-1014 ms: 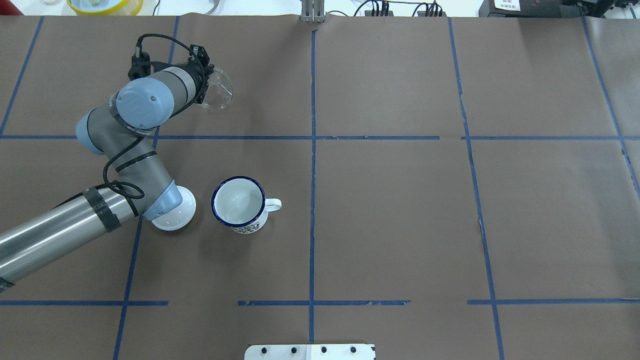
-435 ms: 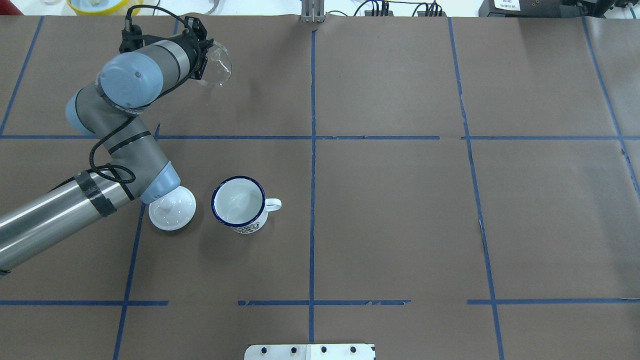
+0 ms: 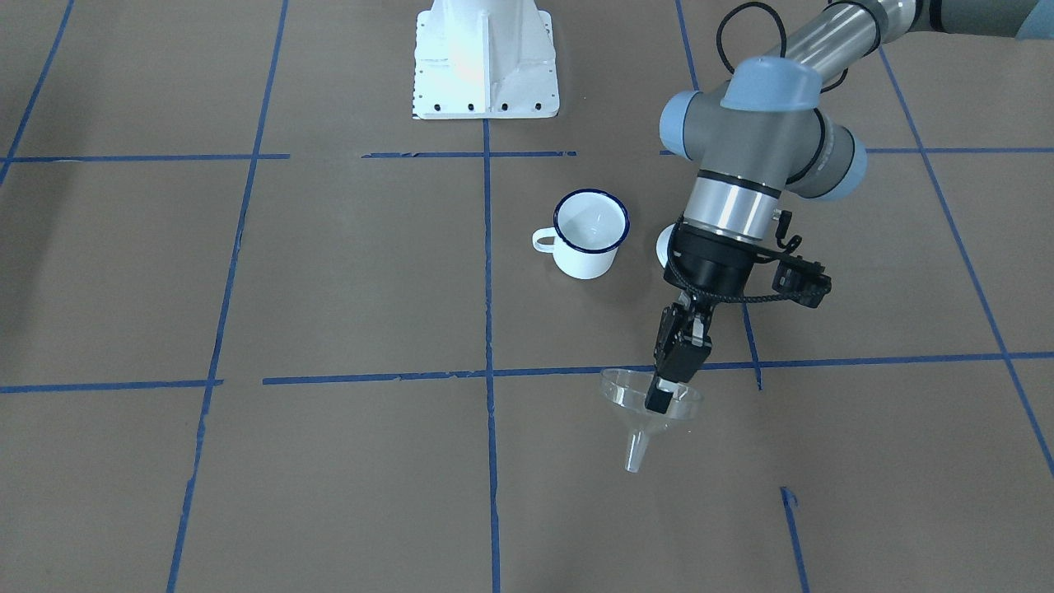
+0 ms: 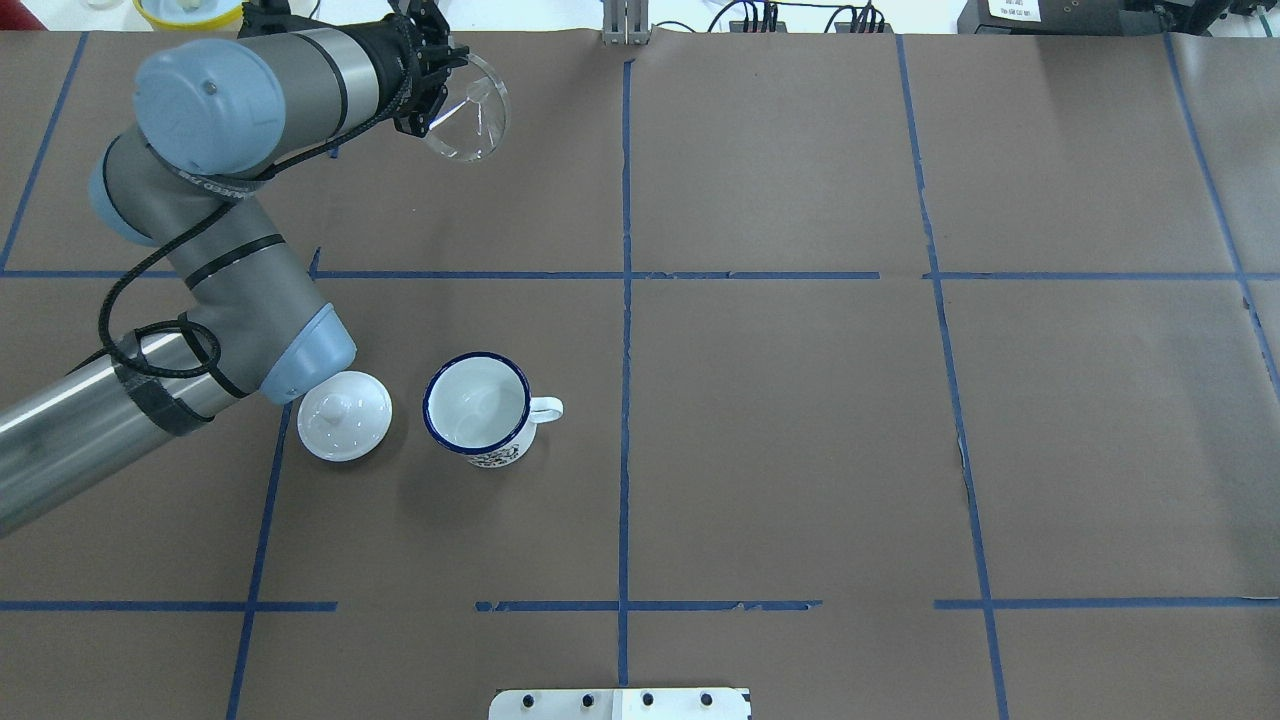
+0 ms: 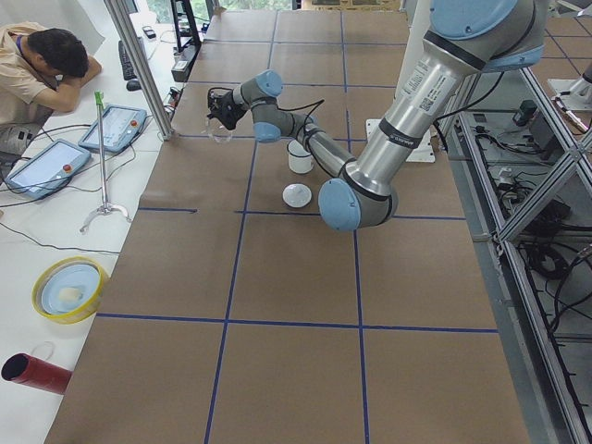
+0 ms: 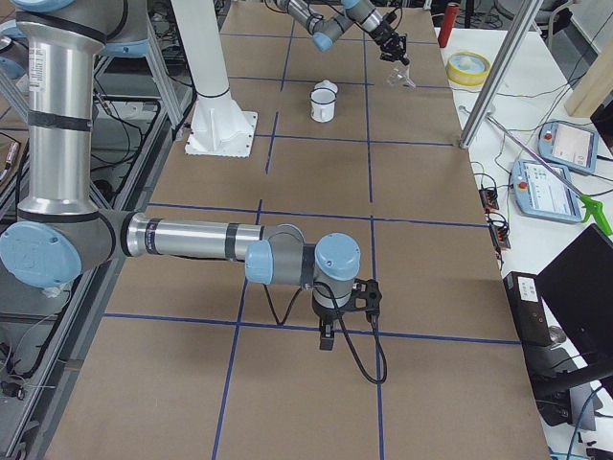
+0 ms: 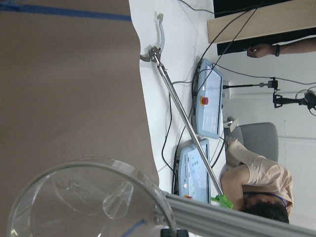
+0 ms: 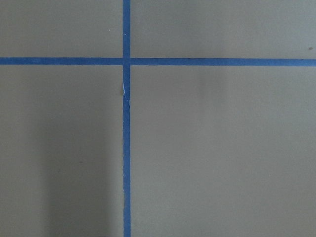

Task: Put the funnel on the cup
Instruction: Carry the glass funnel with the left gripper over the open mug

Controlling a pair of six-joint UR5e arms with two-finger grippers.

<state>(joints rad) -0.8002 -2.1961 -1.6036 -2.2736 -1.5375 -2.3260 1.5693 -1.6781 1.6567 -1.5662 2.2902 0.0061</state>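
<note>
My left gripper [image 3: 659,401] is shut on the rim of the clear funnel [image 3: 634,449] and holds it in the air, stem pointing down, above the far left part of the table. In the overhead view the funnel [image 4: 472,122] is well beyond the cup. It fills the bottom of the left wrist view [image 7: 89,202]. The white enamel cup [image 4: 476,404] with a dark blue rim stands upright and empty, handle to the right; it also shows in the front view [image 3: 588,232]. My right gripper [image 6: 326,337] hangs low over the table far from the cup; I cannot tell whether it is open.
A round white lid with a knob [image 4: 344,415] lies just left of the cup, by my left arm's elbow. The white robot base [image 3: 486,58] stands at the table's near edge. A yellow bowl [image 4: 190,10] and an operator [image 5: 42,65] are past the table's far edge.
My left arm has risen and carried the funnel farther from the robot and a little to the right. The elbow has moved off the white lid, which now shows whole.
</note>
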